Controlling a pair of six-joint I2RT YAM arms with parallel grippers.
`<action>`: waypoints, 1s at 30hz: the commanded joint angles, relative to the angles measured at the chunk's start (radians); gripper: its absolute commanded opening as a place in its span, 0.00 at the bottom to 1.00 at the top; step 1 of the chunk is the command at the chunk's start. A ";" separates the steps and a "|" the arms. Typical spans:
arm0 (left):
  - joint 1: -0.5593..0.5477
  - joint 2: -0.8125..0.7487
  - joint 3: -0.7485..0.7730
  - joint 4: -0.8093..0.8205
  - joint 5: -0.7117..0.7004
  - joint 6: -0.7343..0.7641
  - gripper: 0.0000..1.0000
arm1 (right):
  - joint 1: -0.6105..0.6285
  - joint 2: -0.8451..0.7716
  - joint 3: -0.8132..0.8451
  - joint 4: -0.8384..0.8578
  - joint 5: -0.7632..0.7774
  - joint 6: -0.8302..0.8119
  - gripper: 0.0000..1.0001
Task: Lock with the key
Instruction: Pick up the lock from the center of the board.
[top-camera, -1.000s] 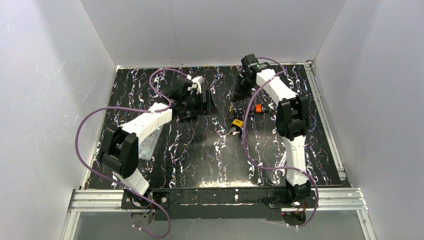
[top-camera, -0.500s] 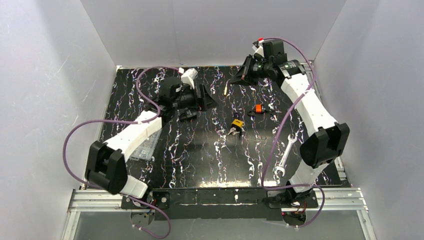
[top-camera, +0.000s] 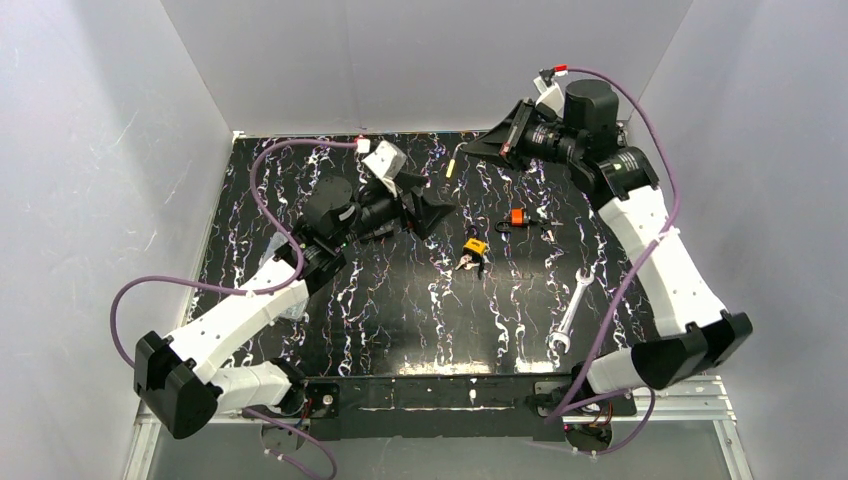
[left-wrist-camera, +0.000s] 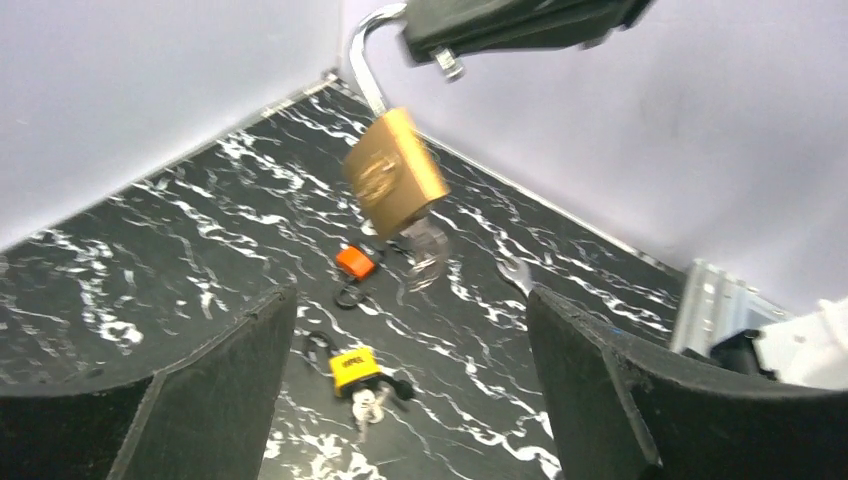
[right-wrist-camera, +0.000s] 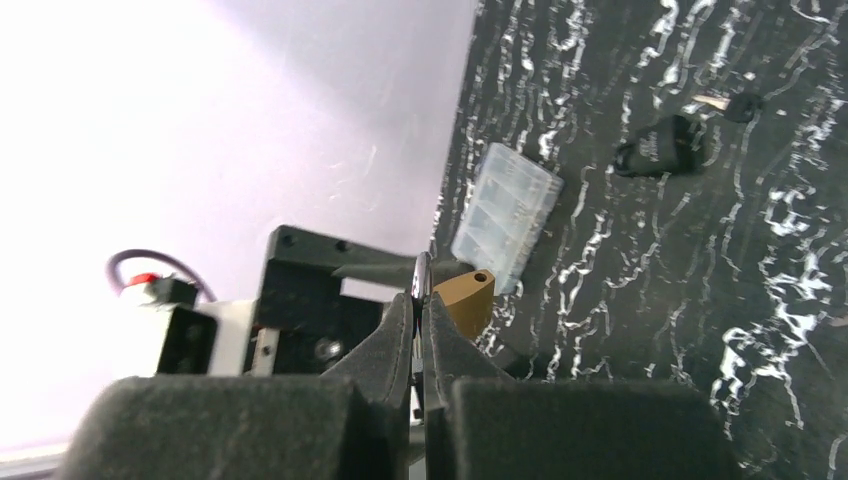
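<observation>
A brass padlock (left-wrist-camera: 395, 185) hangs in the air by its steel shackle (left-wrist-camera: 365, 60), tilted. My right gripper (right-wrist-camera: 421, 300) is shut on that shackle, high over the back of the table. A blurred silvery key (left-wrist-camera: 425, 250) hangs from the lock's underside. In the top view the padlock (top-camera: 450, 165) shows as a small yellow sliver just off the right gripper (top-camera: 472, 152). My left gripper (left-wrist-camera: 410, 295) is wide open and holds nothing. It points at the padlock from a short way off, and the padlock is above and beyond its fingers.
On the black marbled table (top-camera: 400, 320) lie a yellow padlock with a key bunch (top-camera: 474, 247), a small orange padlock (top-camera: 517, 216) and a wrench (top-camera: 568, 312). A clear plastic box (right-wrist-camera: 505, 215) and a black lock with a key (right-wrist-camera: 660, 145) lie on the left side. White walls enclose the table.
My right arm has lifted the brass padlock off the table and swung back and to the right. My left gripper has risen, opened wider and turned toward the padlock.
</observation>
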 joint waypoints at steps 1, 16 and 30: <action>-0.028 -0.062 -0.095 0.235 -0.138 0.151 0.83 | 0.051 -0.100 -0.030 0.153 0.060 0.088 0.01; -0.137 -0.075 -0.162 0.503 -0.261 0.321 0.66 | 0.154 -0.193 -0.073 0.205 0.241 0.108 0.01; -0.138 -0.091 -0.148 0.491 -0.290 0.296 0.58 | 0.173 -0.189 -0.057 0.212 0.254 0.099 0.01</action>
